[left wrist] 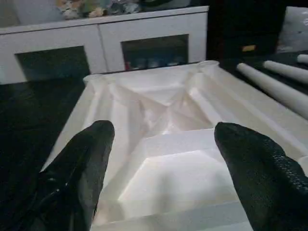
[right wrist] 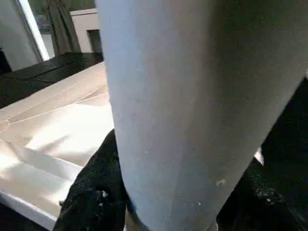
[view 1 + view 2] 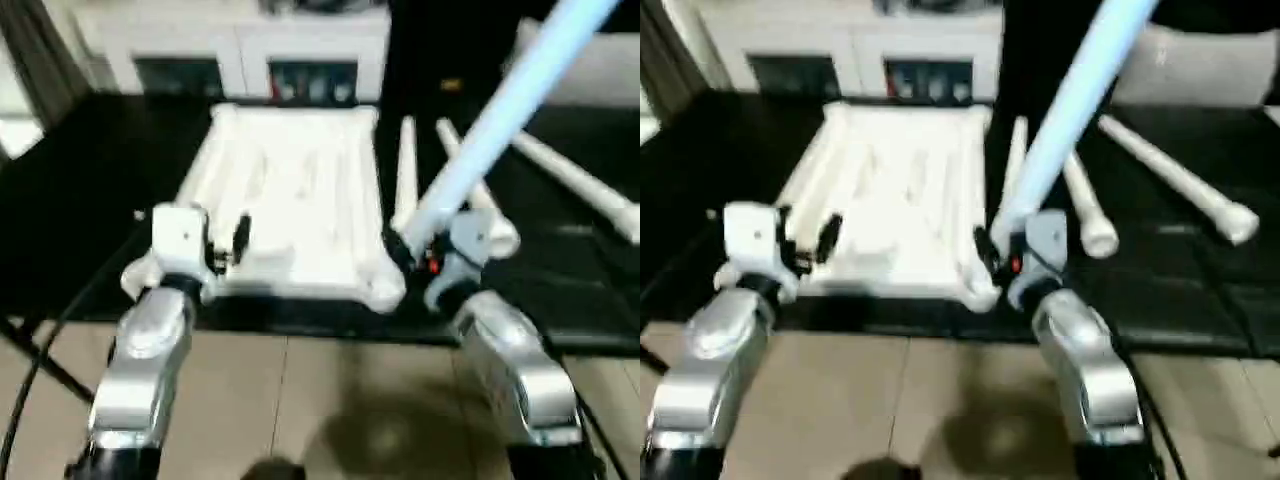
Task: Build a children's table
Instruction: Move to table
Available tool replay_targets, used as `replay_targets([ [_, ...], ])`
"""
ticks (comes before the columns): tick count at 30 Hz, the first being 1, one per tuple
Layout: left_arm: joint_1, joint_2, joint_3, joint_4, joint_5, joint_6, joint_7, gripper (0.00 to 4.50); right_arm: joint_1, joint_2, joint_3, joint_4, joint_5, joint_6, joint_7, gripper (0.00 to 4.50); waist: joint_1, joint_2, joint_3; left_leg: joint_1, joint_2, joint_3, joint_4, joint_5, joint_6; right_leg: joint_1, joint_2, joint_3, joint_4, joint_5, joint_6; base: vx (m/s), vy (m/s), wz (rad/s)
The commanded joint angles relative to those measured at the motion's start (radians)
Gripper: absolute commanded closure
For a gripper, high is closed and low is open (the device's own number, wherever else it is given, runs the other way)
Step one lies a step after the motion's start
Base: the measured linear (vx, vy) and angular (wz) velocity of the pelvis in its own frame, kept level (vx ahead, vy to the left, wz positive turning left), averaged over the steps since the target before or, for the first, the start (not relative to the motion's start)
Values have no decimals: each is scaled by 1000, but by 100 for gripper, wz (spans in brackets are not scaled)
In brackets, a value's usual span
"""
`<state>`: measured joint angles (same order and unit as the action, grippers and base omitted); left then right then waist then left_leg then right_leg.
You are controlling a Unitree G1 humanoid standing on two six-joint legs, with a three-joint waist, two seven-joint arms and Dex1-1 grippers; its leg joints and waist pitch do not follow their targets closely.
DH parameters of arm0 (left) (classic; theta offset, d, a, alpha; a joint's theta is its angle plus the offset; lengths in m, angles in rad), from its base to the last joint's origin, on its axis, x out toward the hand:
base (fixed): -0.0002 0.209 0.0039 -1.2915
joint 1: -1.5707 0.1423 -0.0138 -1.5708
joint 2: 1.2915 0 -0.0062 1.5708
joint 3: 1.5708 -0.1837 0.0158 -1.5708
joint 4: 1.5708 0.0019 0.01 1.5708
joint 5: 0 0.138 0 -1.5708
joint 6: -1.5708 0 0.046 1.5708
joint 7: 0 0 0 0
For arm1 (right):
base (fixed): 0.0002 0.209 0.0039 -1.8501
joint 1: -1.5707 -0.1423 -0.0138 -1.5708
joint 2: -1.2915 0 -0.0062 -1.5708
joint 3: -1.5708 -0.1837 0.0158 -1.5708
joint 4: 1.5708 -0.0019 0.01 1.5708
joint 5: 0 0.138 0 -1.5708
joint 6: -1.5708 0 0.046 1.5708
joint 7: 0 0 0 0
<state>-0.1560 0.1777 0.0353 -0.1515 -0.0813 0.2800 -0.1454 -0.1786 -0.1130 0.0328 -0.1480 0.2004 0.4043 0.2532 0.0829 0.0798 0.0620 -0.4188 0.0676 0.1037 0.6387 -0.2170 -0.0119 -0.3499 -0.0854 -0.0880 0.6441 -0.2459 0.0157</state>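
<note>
Black matting carries the upturned table top; the left gripper hangs wide-jawed over its near edge, while the right gripper clamps a raised leg at its near right corner.

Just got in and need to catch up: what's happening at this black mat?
A humanoid robot is assembling a children's table. The tabletop lies upside down on the black mat, ribbed underside up. The right tool is shut on one white leg, holding it slanted up near the top's near right corner socket. The left tool hangs open over the top's near edge. Three more legs lie on the mat to the right.
</note>
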Motion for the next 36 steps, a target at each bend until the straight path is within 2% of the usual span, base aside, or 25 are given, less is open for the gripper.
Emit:
replay_targets([
  [1,-9,4,-11,-3,13,-6,6,64,2,-3,-7,-12,-5,1,-10,260,-6,-9,-51,21,137,-77,-118,-481,-116,17,-142,85,-104,-239,-141,-20,-53,-4],
  [2,-11,4,-12,-3,17,-6,7,64,4,-3,-6,-12,-6,1,-11,260,2,-12,-51,20,140,-66,-109,-376,-67,14,-146,88,-115,-267,-147,-20,-53,-4],
  [3,-12,5,-14,-2,21,-7,7,64,5,-3,-5,-13,-6,2,-11,260,4,-14,-52,20,143,-63,-107,-339,-48,13,-145,88,-115,-273,-151,-18,-62,0],
  [4,-11,5,-15,-2,24,-8,6,64,7,-1,-5,-13,-7,3,-9,260,5,-17,-55,13,146,-56,-108,-267,-17,20,-138,84,-111,-260,-155,-9,-57,-2],
  [5,-9,5,-15,-1,25,-10,6,64,10,0,-3,-14,-9,2,-8,260,7,-14,-59,11,151,-49,-109,-212,6,17,-129,79,-105,-223,-159,-9,-57,-2],
  [6,-9,4,-15,-1,25,-10,7,64,12,0,0,-14,-11,1,-8,260,8,-12,-59,12,155,-46,-111,-208,12,15,-126,76,-104,-213,-163,0,0,0],
  [7,-6,-1,-9,-1,15,-4,7,64,17,1,4,-15,-12,-2,-8,260,8,-8,-58,15,159,-40,-114,-240,12,8,-121,75,-104,-217,-168,0,0,0],
  [8,2,-5,-4,-3,7,2,4,64,27,2,11,-19,-14,-5,-8,260,8,-3,-59,17,164,-39,-119,-283,-2,9,-118,74,-101,-225,-170,0,0,0],
  [10,6,0,-9,-4,11,1,-1,64,31,2,13,-21,-14,-5,-8,260,7,-5,-58,20,166,-37,-123,-334,-24,4,-110,75,-99,-225,-166,0,0,0],
  [11,8,2,-14,-5,14,3,-4,64,32,2,15,-21,-14,-5,-8,260,7,-6,-59,22,166,-37,-123,-336,-29,3,-109,76,-97,-199,-167,0,0,0],
  [14,12,1,-23,-7,20,6,-7,64,36,0,18,-23,-14,-5,-9,260,8,-1,-63,22,167,-34,-123,-297,-23,6,-106,76,-88,-102,-177,0,0,0],
  [17,9,-2,-27,-3,24,9,-5,64,36,-1,19,-21,-16,-5,-9,260,7,-2,-68,22,168,-29,-121,-244,-5,11,-104,73,-79,6,-191,0,0,0],
  [20,13,-19,-27,0,26,17,12,64,51,1,18,-16,-20,-8,-17,260,9,-4,-69,25,169,-25,-119,-229,9,14,-107,73,-75,46,-202,0,0,0],
  [24,19,-24,-30,-3,31,23,18,64,57,3,21,-20,-22,-9,-20,260,8,-8,-65,26,169,-23,-119,-254,13,14,-108,73,-80,3,-202,0,0,0],
  [25,17,-27,-26,3,32,23,25,64,57,4,23,-22,-25,-8,-21,260,7,-13,-64,27,169,-22,-119,-267,12,12,-108,75,-85,-29,-200,0,0,0],
  [26,14,-29,-23,8,32,22,29,64,56,4,24,-23,-25,-8,-21,260,9,-10,-63,27,168,-21,-119,-277,9,11,-109,76,-87,-63,-200,0,0,0],
  [28,9,-27,-18,20,47,7,44,64,51,0,26,-21,-29,-9,-18,260,8,-15,-61,28,168,-20,-119,-290,4,9,-110,77,-92,-113,-194,0,0,0],
  [30,8,-25,-15,25,54,-5,47,64,45,-3,25,-21,-29,-9,-17,260,8,-13,-60,28,169,-22,-119,-295,0,8,-109,78,-94,-147,-182,0,0,0],
  [36,7,-22,-15,17,45,-13,39,64,35,2,16,-24,-16,-17,-17,260,8,-13,-64,27,169,-22,-119,-267,2,8,-107,76,-88,-88,-186,0,0,0],
])
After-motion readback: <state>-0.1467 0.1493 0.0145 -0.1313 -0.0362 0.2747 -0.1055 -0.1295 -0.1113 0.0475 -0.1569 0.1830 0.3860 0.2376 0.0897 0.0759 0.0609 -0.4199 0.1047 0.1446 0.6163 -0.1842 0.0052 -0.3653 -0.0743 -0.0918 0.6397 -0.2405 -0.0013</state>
